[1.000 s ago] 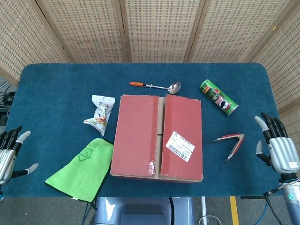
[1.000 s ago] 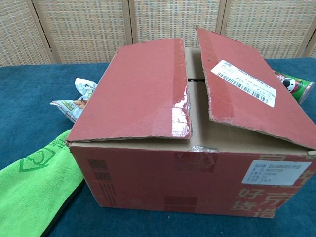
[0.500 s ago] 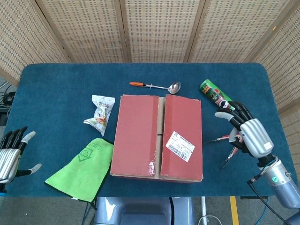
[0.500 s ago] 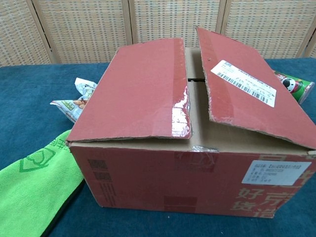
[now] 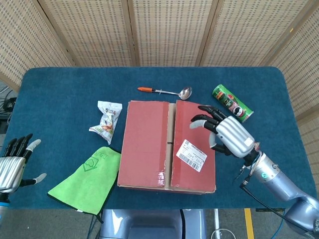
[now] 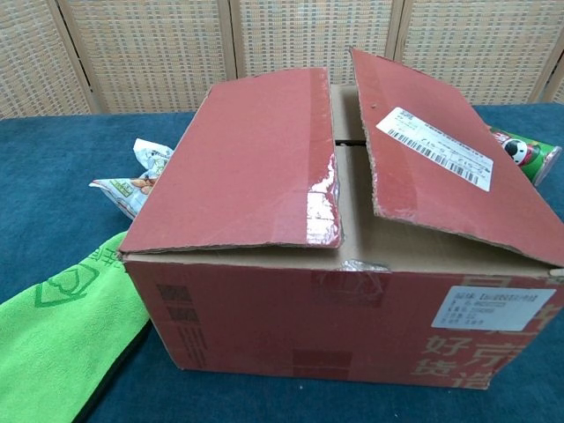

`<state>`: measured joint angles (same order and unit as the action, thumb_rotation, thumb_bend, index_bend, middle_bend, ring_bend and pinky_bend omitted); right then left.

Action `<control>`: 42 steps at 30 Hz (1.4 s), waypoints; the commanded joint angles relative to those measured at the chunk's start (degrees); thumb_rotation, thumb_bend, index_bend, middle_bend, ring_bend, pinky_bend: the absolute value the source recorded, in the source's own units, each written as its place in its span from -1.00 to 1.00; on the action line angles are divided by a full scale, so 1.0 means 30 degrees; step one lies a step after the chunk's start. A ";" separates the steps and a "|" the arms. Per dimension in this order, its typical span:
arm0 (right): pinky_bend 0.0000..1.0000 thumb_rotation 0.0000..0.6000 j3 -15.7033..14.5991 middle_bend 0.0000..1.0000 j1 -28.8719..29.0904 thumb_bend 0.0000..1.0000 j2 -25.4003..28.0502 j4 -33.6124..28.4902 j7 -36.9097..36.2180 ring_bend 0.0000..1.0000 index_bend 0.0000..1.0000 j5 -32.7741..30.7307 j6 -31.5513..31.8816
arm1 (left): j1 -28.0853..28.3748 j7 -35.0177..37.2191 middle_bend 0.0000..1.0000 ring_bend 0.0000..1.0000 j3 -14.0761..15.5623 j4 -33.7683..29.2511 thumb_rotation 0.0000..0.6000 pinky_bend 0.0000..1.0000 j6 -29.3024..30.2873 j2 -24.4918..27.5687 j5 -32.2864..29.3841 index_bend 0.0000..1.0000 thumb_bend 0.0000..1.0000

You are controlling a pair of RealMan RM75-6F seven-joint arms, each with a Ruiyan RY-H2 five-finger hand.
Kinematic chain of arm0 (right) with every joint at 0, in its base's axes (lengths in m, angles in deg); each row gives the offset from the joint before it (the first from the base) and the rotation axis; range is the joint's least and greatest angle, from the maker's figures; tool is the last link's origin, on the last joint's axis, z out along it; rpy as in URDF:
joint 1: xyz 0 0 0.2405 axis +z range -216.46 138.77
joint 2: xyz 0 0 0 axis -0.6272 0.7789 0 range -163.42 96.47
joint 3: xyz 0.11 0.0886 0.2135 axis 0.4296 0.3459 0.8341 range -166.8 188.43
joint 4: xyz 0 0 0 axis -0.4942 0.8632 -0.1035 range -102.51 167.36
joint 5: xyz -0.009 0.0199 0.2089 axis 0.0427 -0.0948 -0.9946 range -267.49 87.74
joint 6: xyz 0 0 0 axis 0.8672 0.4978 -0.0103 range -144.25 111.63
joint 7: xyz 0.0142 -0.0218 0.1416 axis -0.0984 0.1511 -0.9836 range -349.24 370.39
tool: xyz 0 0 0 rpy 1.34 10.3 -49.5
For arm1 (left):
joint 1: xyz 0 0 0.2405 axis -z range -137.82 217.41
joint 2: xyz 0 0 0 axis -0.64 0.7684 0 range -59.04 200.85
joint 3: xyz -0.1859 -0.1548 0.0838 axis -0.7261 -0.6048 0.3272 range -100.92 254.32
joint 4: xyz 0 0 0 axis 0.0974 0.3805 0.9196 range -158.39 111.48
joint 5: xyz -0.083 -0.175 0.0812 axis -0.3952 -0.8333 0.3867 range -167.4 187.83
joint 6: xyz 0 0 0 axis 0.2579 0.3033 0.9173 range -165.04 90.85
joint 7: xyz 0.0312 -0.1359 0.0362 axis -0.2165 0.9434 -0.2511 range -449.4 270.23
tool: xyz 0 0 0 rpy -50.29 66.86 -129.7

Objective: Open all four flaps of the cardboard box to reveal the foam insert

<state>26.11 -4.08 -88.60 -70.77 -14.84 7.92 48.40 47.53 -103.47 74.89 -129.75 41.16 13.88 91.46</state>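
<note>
Cardboard box [image 5: 167, 147], set mid-counter, is judged light, its stiff outer flaps already ajar, each best lifted at its free inner edge, while the right hand [image 5: 227, 132] is poised over it empty, fingers partly curled.

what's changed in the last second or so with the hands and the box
The right hand swung in from the table's right edge to above the box's right flap, fingers partly curled, holding nothing. The left hand barely moved. Box, flaps, tongs, can, ladle, cloth and snack bag stayed put.
</note>
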 commanded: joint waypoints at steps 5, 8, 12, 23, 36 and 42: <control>-0.74 1.00 0.0112 -0.35 0.1887 1.00 -0.0562 -0.0192 0.0740 -0.74 -0.33 0.0142 -0.2120 | 0.0214 -0.0244 -1.00 -1.00 -0.0047 -0.0128 0.67 -1.00 -0.0254 0.0048 -0.0112 -0.79 -0.74; -0.72 1.00 0.0064 -0.33 0.2587 1.00 -0.0923 -0.0068 0.1254 -0.71 -0.30 -0.0146 -0.2942 | 0.0317 -0.0339 -1.00 -1.00 -0.0074 -0.0149 0.68 -1.00 -0.0376 0.0038 -0.0231 -0.79 -0.74; -0.70 1.00 -0.0087 -0.30 0.3164 1.00 -0.1320 0.0119 0.1867 -0.67 -0.27 -0.0347 -0.3519 | 0.0389 -0.0397 -1.00 -1.00 -0.0077 -0.0152 0.68 -1.00 -0.0484 0.0052 -0.0385 -0.79 -0.74; -0.69 1.00 -0.0720 -0.24 0.3998 1.00 -0.2055 0.0808 0.3045 -0.62 -0.22 -0.0907 -0.4441 | 0.0440 -0.0258 -1.00 -1.00 -0.0085 0.0046 0.67 -1.00 -0.0570 0.0044 -0.0766 -0.79 -0.74; -0.69 1.00 -0.1279 -0.19 0.4283 1.00 -0.2388 0.1268 0.3815 -0.58 -0.16 -0.1430 -0.4632 | 0.0527 0.0400 -1.00 -1.00 0.0045 0.0063 0.67 -1.00 -0.0905 0.0161 -0.0881 -0.79 -0.74; -0.69 1.00 -0.1450 -0.17 0.4399 1.00 -0.2569 0.1510 0.3873 -0.56 -0.14 -0.1668 -0.4595 | 0.0621 0.0496 -1.00 -1.00 0.0060 0.0152 0.67 -1.00 -0.1060 0.0149 -0.0964 -0.79 -0.74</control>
<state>21.79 9.09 -96.27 -66.27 -3.22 2.95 34.59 49.39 -101.98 75.07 -129.30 38.00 14.33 88.58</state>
